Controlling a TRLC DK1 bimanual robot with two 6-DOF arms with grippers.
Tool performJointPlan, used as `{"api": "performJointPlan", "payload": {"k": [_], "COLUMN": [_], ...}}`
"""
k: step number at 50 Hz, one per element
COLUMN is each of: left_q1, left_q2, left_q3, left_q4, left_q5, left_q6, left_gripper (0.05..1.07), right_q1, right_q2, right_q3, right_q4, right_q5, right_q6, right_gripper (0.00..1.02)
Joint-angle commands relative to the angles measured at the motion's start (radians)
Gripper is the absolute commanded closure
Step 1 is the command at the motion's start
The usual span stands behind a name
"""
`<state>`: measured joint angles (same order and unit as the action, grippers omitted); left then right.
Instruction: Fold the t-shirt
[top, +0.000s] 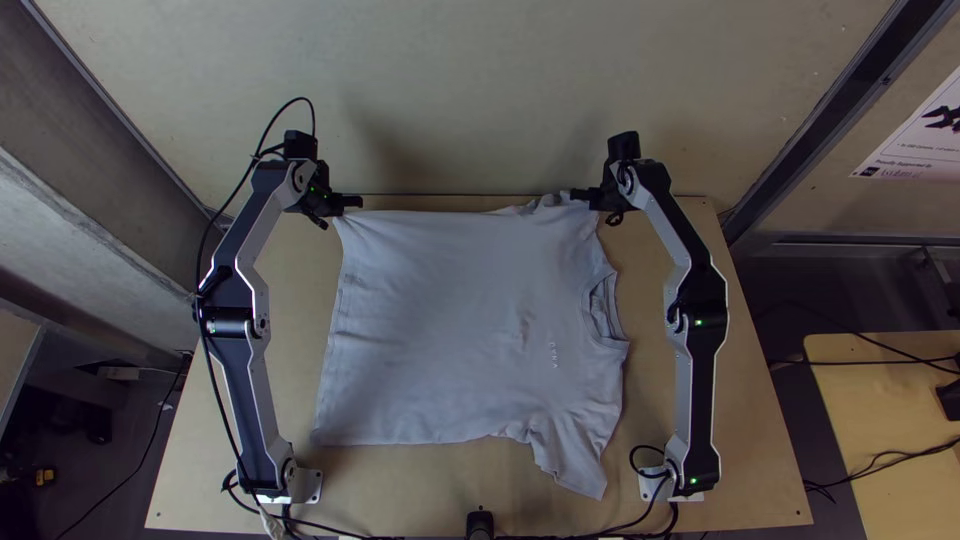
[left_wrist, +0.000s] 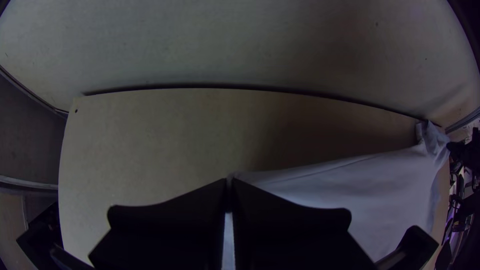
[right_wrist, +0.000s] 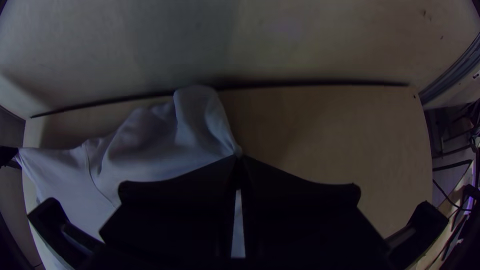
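Near sleeve (top: 575, 462): splayed on the tabletop (top: 400, 480) with small creases, just beside the right arm's base (top: 652, 487); it juts past the body's near edge, so a straight fold could leave it sticking out or snag it on the base.
Near hem corner (top: 324, 434): flat and free, with nothing pinning it; a hard pull from the far side could drag it along.
Shirt (top: 440, 320): spread in one broad piece, unfolded, hem toward the left arm, collar (top: 608, 310) toward the right.
Likely step: bringing the far side over onto the near side, with the whole fold ahead. If one arm leads, the crease will probably run skew.
Left gripper (left_wrist: 229, 183): jaws pinching the far hem corner. The bite looks shallow, so a brisk lift could let it slip.
Right gripper (right_wrist: 238, 157): jaws pinching the far sleeve, whose cloth is bunched beside them; that slack could drop as a lump under the fold.
Far edge: fairly taut near the left, rumpled near the right. Spreading the arms further could pop a corner loose.
Wall (top: 480, 90): close behind both grippers; swinging outward while lifting might scrape it.
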<state>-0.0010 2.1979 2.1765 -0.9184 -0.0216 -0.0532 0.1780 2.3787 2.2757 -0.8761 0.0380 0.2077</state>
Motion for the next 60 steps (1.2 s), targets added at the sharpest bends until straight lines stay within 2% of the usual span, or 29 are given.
{"api": "performJointPlan", "payload": {"k": [1, 32, 46, 60], "left_q1": [-0.002, -0.002, -0.008, -0.002], "left_q2": [-0.055, -0.23, -0.354, -0.399], "left_q3": [-0.047, -0.437, -0.679, -0.811], "left_q4": [-0.016, 0.11, 0.211, 0.257], "left_q5": [0.002, -0.003, -0.006, -0.02], "left_q6": [-0.013, 0.033, 0.05, 0.052], "left_gripper": [1.05, 1.05, 1.05, 1.05], "right_q1": [-0.011, 0.018, 0.044, 0.077], "right_q2": [-0.061, -0.315, -0.469, -0.564], "right_q3": [-0.053, -0.452, -0.705, -0.91], "right_q4": [-0.024, -0.029, 0.04, 0.086], "right_q5": [0.022, 0.022, 0.025, 0.046], "right_q6": [-0.016, -0.036, -0.031, -0.022], "right_gripper": [1.0, 1.0, 1.0, 1.0]}}
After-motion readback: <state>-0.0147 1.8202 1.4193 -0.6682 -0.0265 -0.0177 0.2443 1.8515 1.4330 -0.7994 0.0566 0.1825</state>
